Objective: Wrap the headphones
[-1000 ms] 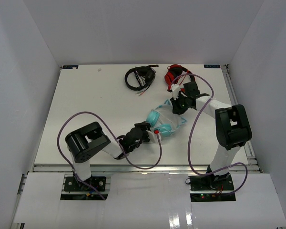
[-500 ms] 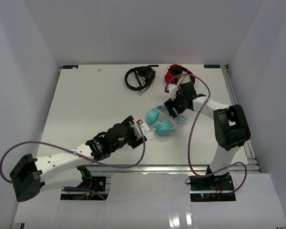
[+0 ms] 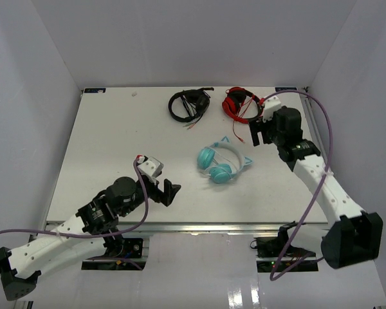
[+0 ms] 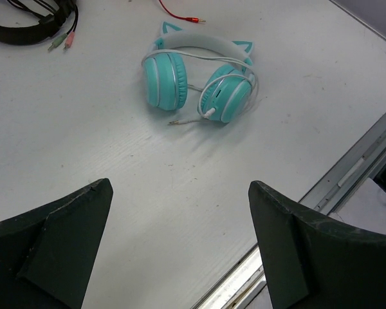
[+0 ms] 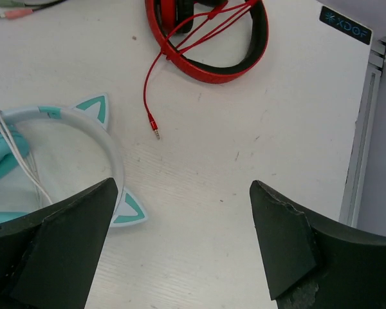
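Mid-table headphones lie free; left claw, right claw spread, empty. Risk: cable plug sticks out; loose wrap may unwind.

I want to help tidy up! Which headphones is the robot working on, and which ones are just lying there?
For the job:
- teal cat-ear headphones, mid-table

Just lying about:
- black headphones, at the far edge
- red headphones, beside the black pair
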